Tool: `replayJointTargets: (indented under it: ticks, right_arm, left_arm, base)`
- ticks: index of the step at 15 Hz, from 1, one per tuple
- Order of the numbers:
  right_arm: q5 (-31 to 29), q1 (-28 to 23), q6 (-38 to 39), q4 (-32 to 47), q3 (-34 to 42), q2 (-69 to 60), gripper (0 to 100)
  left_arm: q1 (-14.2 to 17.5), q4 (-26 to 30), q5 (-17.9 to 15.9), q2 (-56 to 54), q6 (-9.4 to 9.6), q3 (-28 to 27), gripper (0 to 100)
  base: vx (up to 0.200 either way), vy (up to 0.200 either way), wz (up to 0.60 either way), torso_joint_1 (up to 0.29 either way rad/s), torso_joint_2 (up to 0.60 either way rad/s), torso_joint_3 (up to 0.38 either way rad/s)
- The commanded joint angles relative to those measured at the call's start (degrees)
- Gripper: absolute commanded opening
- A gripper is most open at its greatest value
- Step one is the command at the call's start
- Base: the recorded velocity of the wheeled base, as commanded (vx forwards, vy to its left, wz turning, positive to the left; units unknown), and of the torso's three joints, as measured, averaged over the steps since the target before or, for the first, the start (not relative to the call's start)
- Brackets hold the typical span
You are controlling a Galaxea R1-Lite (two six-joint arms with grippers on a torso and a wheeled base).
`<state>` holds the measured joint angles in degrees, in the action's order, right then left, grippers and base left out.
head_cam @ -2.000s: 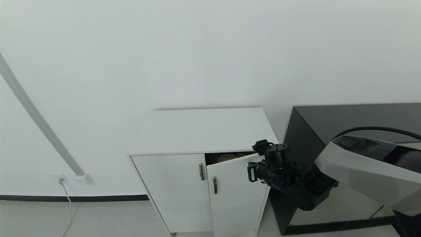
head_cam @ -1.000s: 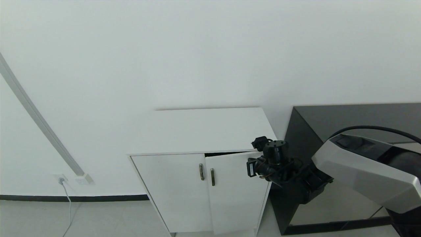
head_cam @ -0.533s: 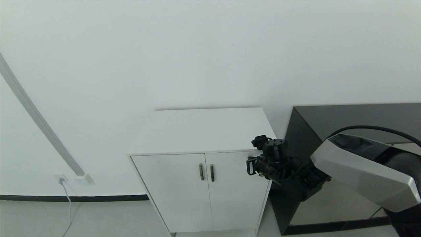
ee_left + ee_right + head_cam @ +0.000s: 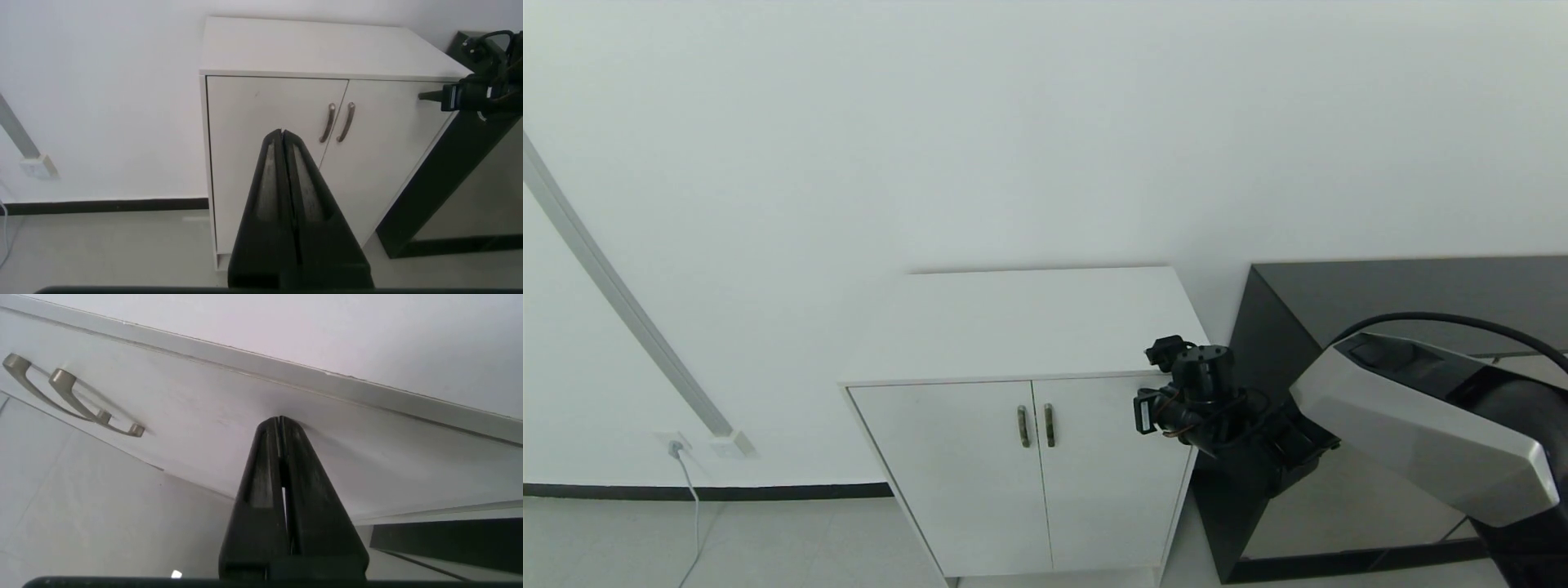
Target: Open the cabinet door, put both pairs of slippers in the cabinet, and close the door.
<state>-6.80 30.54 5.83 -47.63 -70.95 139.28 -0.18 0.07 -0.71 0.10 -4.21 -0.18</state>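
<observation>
At the tip of the right claw (image 4: 282, 425), closed tight, the cabinet door (image 4: 1103, 474) sits shut, but a sharp withdrawal might bounce it ajar.

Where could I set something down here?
The white cabinet top is bare, from wall to front edge. The floor left of it, out to the plugged-in cable, is free too. Crowded: the right gripper sits against the right door's upper corner.

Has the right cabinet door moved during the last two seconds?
Yes. The right door swung shut; it now lies flush with the fixed left door.
</observation>
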Motion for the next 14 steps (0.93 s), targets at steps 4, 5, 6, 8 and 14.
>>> replayJointTargets:
  ticks: [4,5,6,8,14]
  right_arm:
    - [-0.1,0.0,0.0,0.0,-0.8,0.4,0]
    - [-0.1,0.0,0.0,-0.1,-0.5,0.3,0]
    - [-0.1,0.0,0.0,-0.3,0.0,0.1,0]
    - [-0.2,0.5,0.0,-1.1,3.3,-1.6,0]
    - [-1.8,1.5,0.0,-7.6,17.9,-11.3,0]
  left_arm:
    - [0.0,0.0,0.0,0.0,-0.01,0.0,0]
    - [0.0,0.0,0.0,0.0,-0.01,0.0,0]
    - [0.0,0.0,0.0,0.0,-0.01,0.0,0]
    - [0.0,-0.1,0.0,0.0,-0.01,0.0,0]
    - [0.0,0.0,0.0,0.0,-0.10,0.0,0]
  base:
    - [0.000,0.000,0.00,0.000,0.00,0.000]
    - [0.000,0.000,0.00,0.000,0.00,0.000]
    - [0.000,0.000,0.00,0.000,0.00,0.000]
    - [0.000,0.000,0.00,0.000,0.00,0.000]
    - [0.000,0.000,0.00,0.000,0.00,0.000]
